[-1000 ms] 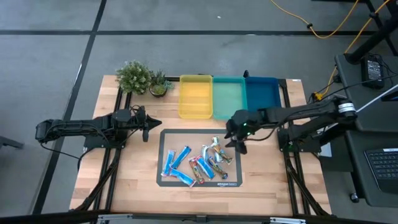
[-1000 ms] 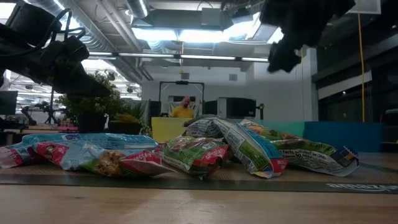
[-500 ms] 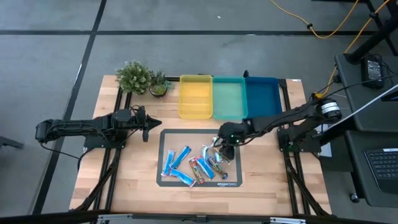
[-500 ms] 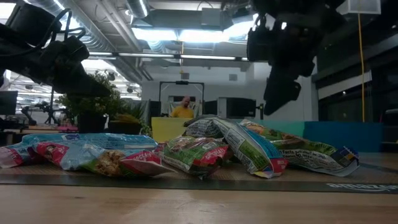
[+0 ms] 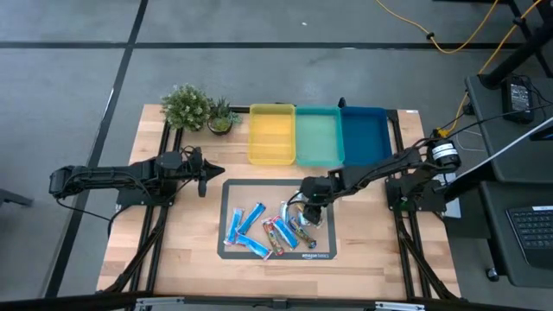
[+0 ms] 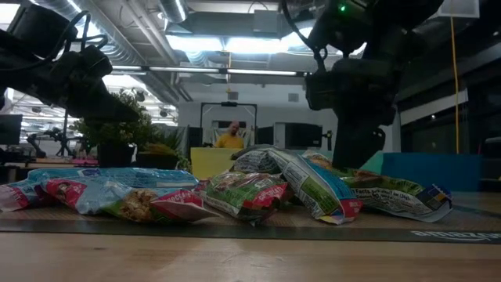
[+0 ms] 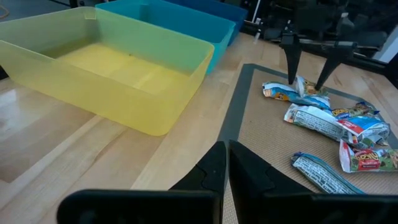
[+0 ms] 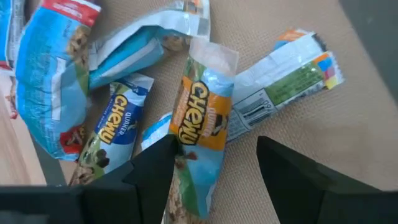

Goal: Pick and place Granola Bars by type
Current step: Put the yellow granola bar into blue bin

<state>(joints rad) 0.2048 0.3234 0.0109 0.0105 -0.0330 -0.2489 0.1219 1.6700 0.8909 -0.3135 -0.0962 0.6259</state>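
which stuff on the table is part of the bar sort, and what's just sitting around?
In the job: granola bars on the mat; yellow tray, teal tray, blue tray; right gripper open over the pile; left gripper waiting shut, off the mat.

Lying about: two potted plants.

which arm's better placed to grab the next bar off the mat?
Right. Its end effector is open, down over the pile of Granola Bars on the mat, fingers straddling an orange-labelled bar. The left end effector is shut and waits off the mat's left edge, with no bar beneath it.
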